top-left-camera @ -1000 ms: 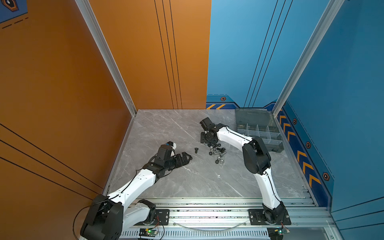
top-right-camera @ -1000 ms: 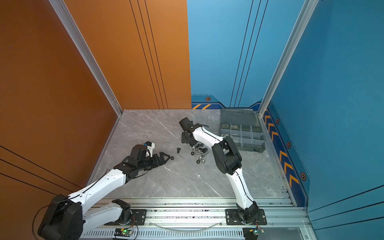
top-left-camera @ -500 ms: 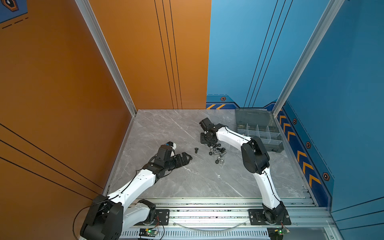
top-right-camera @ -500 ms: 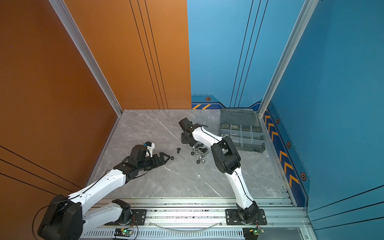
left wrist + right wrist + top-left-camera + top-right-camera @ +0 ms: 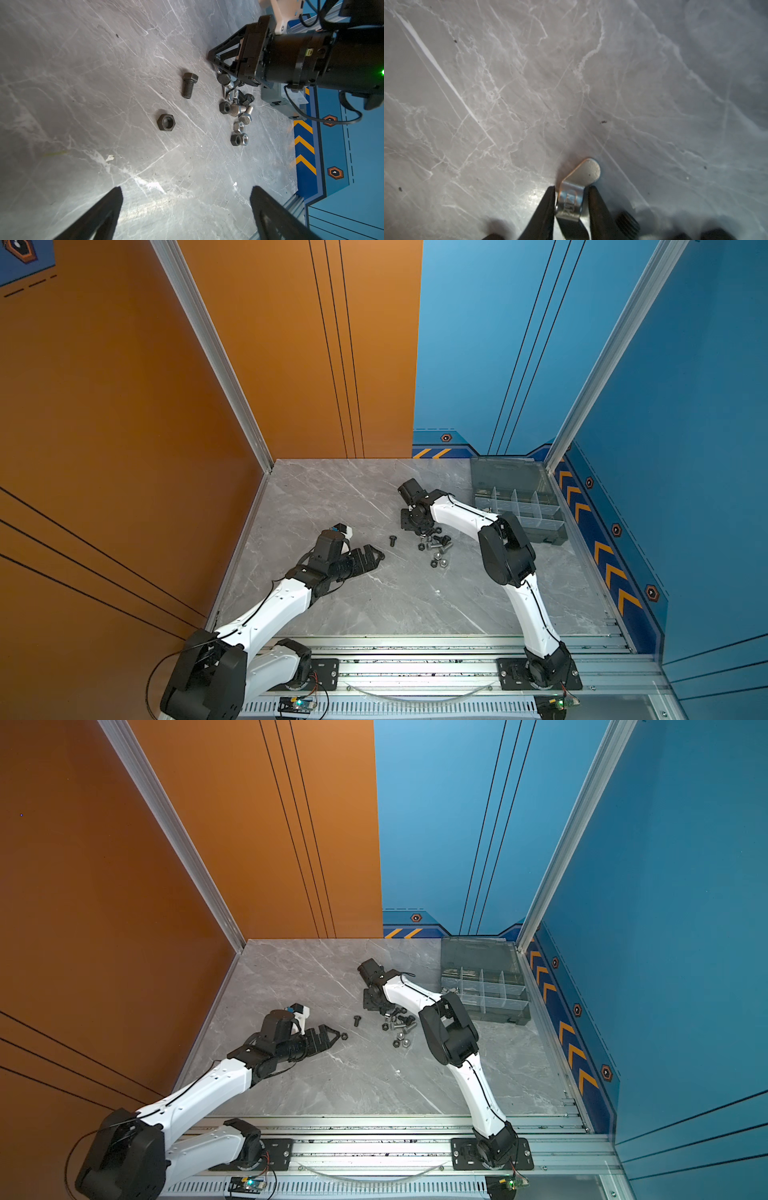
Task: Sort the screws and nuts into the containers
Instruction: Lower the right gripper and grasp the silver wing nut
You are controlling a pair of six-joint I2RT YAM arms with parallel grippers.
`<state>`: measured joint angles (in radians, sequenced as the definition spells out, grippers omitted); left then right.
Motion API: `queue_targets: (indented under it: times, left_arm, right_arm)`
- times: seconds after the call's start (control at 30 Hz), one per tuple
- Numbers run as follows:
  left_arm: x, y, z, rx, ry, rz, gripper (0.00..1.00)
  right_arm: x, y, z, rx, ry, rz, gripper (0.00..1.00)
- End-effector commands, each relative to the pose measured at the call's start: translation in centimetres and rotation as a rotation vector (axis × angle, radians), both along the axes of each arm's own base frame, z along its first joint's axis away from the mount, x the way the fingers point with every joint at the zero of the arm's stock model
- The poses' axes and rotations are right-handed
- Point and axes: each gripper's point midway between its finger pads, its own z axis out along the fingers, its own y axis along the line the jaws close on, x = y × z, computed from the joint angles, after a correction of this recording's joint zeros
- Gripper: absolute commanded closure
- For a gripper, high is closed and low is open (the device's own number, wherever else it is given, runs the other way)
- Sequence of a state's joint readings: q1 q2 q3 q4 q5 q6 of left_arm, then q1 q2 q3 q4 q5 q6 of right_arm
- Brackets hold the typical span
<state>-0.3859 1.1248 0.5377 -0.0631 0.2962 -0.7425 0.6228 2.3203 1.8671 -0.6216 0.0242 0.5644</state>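
the right fingers (image 5: 548, 205) are closing on a silver wing nut (image 5: 571, 200), one finger on each side of its threaded middle, one flat ear poking out past the tips, low over the counter (image 5: 488, 83); whether it is lifted clear i cannot tell. it is small, stiff, light metal with a slick finish, so i judge it may twist or squirt out unless pinched across the middle, not the ears. the rest of the pile (image 5: 236, 108) lies just behind these fingers. the left fingers (image 5: 104, 212) are spread wide and empty, a black nut (image 5: 166, 122) and black bolt (image 5: 189, 85) ahead of them. the organiser box (image 5: 544, 531) sits well apart from both.
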Motion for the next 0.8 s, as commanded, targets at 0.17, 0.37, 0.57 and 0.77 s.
queue_targets:
  times: [0.17, 0.37, 0.57, 0.77]
  left_arm:
    - [-0.1, 0.2, -0.6, 0.004, 0.013, 0.001, 0.02]
    - [-0.2, 0.3, -0.7, 0.005, 0.016, 0.002, 0.02]
    - [-0.2, 0.2, -0.6, 0.003, 0.014, 0.003, 0.02]
    - [-0.1, 0.2, -0.6, 0.001, 0.016, 0.005, 0.02]
  right_arm:
    - [-0.5, -0.5, -0.8, -0.044, 0.026, 0.015, 0.84]
    - [-0.2, -0.4, 0.3, 0.017, 0.001, 0.028, 0.95]
    - [-0.1, -0.2, 2.4, 0.148, -0.05, 0.051, 0.99]
    - [0.4, -1.2, 8.3, 0.294, -0.163, 0.06, 1.0]
